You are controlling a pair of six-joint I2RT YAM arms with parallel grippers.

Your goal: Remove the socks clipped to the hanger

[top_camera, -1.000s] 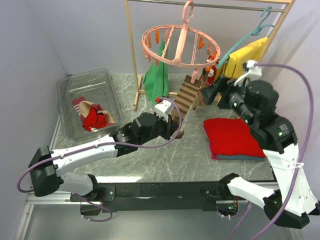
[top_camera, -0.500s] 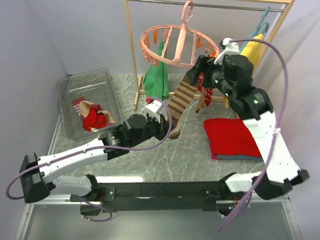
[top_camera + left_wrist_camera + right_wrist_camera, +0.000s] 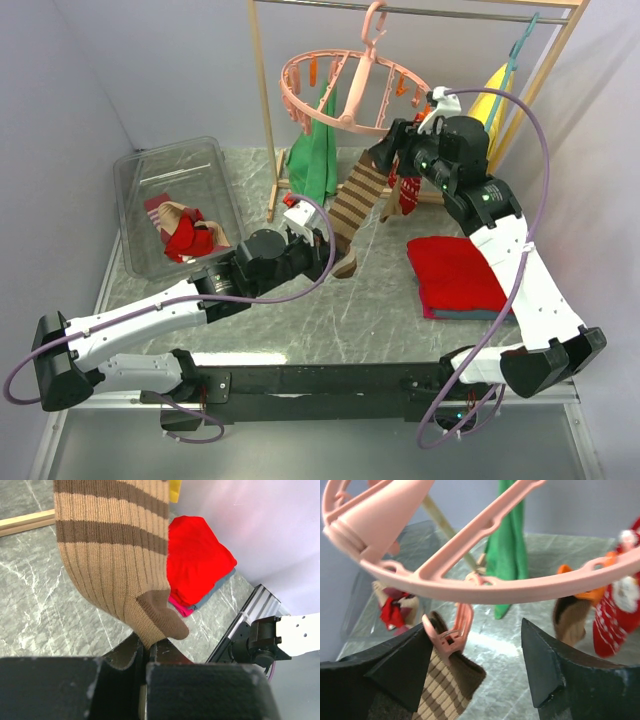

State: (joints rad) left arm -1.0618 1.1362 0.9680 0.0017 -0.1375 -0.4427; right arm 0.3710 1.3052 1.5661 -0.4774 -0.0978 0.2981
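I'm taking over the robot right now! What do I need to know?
Left gripper: shut on the toe of the striped sock.
Right gripper: open, one finger on each side of the pink peg that clips that sock's cuff to the hanger.
Done: some socks lie in the clear bin.
Left: free the striped sock, then the brown sock and the red patterned sock, both clipped to the ring.

You're in a robotics lab cell: plain partition walls (image 3: 150, 60), marble-look worktop (image 3: 330, 310) edged by a black mounting rail (image 3: 330, 378), wooden rack (image 3: 262, 110).
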